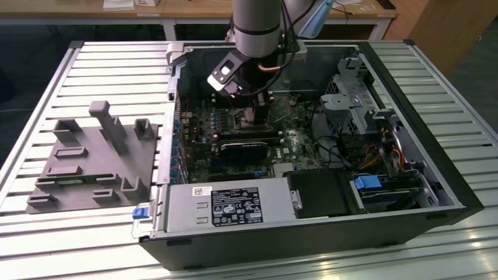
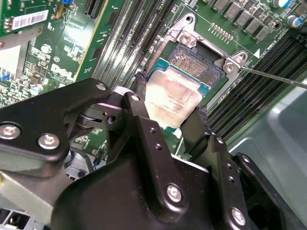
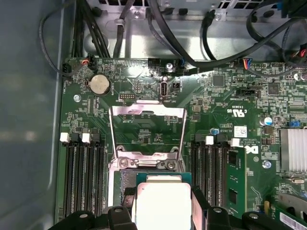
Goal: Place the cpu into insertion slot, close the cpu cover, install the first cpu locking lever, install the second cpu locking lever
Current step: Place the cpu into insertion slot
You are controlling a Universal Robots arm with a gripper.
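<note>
I am working on a slatted counter (image 1: 93, 64) that carries an open computer case (image 1: 435, 192), and everything I care about sits around the insertion slot (image 2: 199, 62) on the motherboard (image 3: 216, 96) inside it. The arm (image 1: 257, 23) reaches down into the case directly above that slot. In the first wrist view the cpu cover (image 3: 147, 111) stands swung up and open on the slot's far side, hinged at its rim, so the slot is free to receive the chip. Long black memory slots (image 3: 81, 177) run along both flanks of the slot. The pincer (image 2: 170, 103) is closed on the cpu (image 2: 175, 96), one finger on each of two opposite edges, metal top facing the cameras. The chip hangs over the slot's nearer half, and the far half, with its contact field, is exposed. I cannot tell whether the chip touches the slot yet. A thin metal rod (image 2: 273, 77), which I take for a locking lever, juts away from the slot's corner, clear of the chip. To do this well, I judge the chip must be kept level, squared to the slot's rim, and brought straight down, never dragged across the contacts.
</note>
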